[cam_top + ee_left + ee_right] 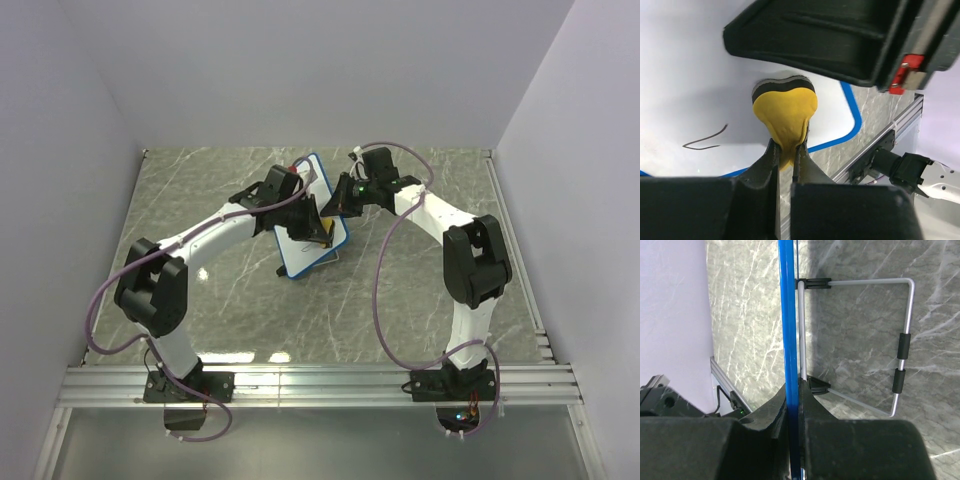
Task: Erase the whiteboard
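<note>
The whiteboard (pixel 302 256) stands tilted up off the table near the middle, white with a blue rim. My right gripper (pixel 338 202) is shut on its right edge; in the right wrist view the blue rim (pixel 788 315) runs edge-on between the jaws of the right gripper (pixel 794 385). My left gripper (pixel 786 145) is shut on a yellow eraser (pixel 785 107) with a black back, pressed against the white face. A thin black scribble (pixel 705 140) shows left of the eraser. In the top view the left gripper (pixel 318 232) lies over the board's middle.
The board's wire stand (pixel 905 340) with black sleeves folds out behind it over the grey marble table (pixel 200 200). An aluminium rail (pixel 320 385) runs along the near edge. White walls enclose the table on three sides.
</note>
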